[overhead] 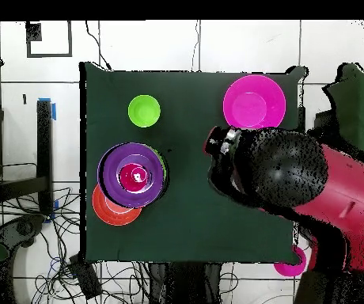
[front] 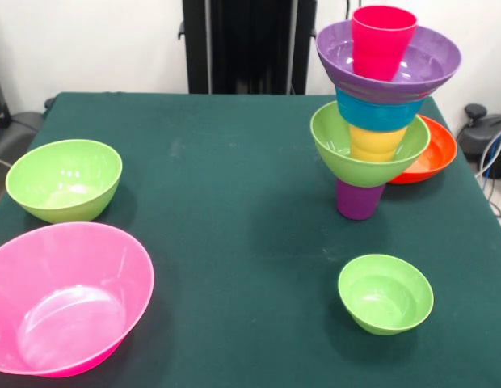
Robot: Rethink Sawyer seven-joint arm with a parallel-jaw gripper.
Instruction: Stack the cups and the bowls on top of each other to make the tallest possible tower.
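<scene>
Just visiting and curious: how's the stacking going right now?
Gripper visible from overhead; red and black arm over the table. Tower upright: purple cup base, red plastic cup on top. Large hot pink bowl unstacked.

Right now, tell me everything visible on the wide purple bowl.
The wide purple bowl is glossy plastic, round, with a flared rim. It sits upright near the top of the tower, tilted slightly, resting on the blue bowl beneath. A red cup stands upright inside it. From overhead, the purple bowl covers most of the stack and overlaps the orange-red bowl. Nothing else touches it.
</scene>
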